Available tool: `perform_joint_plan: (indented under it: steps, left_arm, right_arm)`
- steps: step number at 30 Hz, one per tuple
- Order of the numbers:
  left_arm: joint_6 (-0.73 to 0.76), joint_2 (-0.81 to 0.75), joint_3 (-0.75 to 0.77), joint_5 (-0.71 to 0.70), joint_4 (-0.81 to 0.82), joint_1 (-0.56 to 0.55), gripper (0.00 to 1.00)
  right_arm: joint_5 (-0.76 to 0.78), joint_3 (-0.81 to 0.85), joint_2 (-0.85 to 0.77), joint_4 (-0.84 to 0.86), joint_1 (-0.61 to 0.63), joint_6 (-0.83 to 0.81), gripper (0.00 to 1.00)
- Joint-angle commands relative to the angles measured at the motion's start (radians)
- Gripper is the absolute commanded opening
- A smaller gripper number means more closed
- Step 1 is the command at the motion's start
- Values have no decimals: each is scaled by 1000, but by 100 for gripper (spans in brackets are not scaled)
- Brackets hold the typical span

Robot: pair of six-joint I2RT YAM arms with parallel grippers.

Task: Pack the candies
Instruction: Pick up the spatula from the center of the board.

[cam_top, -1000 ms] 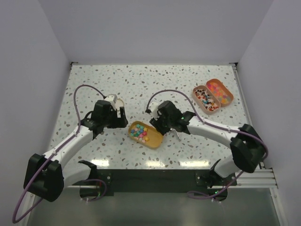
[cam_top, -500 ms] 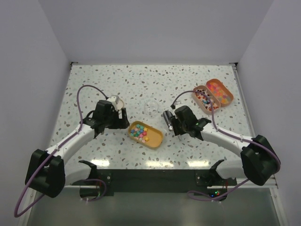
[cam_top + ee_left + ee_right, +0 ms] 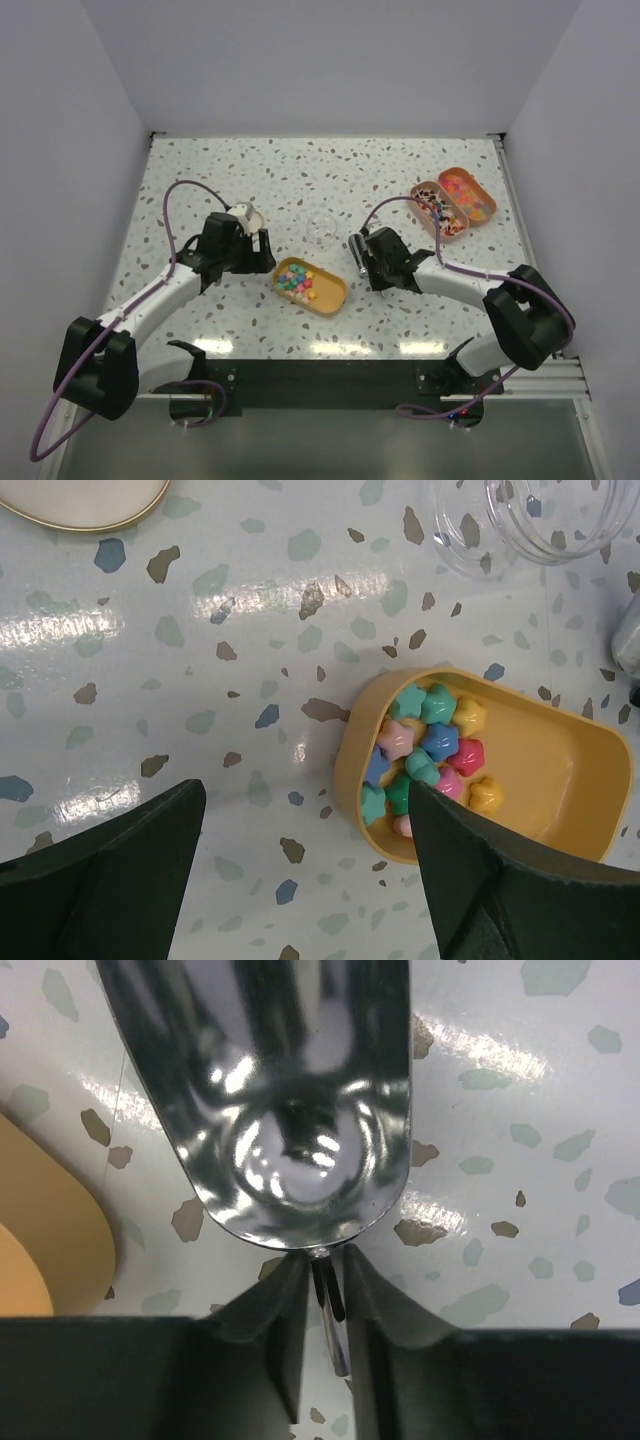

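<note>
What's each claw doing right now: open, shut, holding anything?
Left claw: open, holding nothing.
Right claw: closed on the handle of an empty metal scoop.

Both arms (image 3: 150, 300) reach inward with bent elbows, the left gripper (image 3: 264, 248) facing down with fingers (image 3: 100, 880) spread wide, the right gripper (image 3: 368, 260) low with fingers (image 3: 262, 1320) pinched on a scoop (image 3: 290, 1110) handle.

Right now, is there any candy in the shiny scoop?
No, the scoop is empty; its shiny bowl shows only reflections.
</note>
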Motion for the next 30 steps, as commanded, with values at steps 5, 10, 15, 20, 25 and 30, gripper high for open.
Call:
perform_joint_plan:
  steps: [5,10,15,20,25,30]
  left_arm:
    - [-22,-26,55,64,51,-10,87]
    - [-82,-19,163,147,37,-27,87]
    - [-137,6,249,216,54,-29,87]
    - [-142,70,344,254,57,-53,86]
    - [-148,133,349,277,85,-66,86]
    - [-163,164,354,285,111,-89,84]
  right_arm:
    - [-26,0,-29,29,2,-3,2]
    - [-67,74,-82,-41,32,-98,0]
    - [-40,178,-88,-173,107,-236,0]
    - [-103,206,-125,-164,128,-301,0]
    - [-136,232,-134,-150,152,-364,0]
    - [-182,232,-138,-136,177,-402,0]
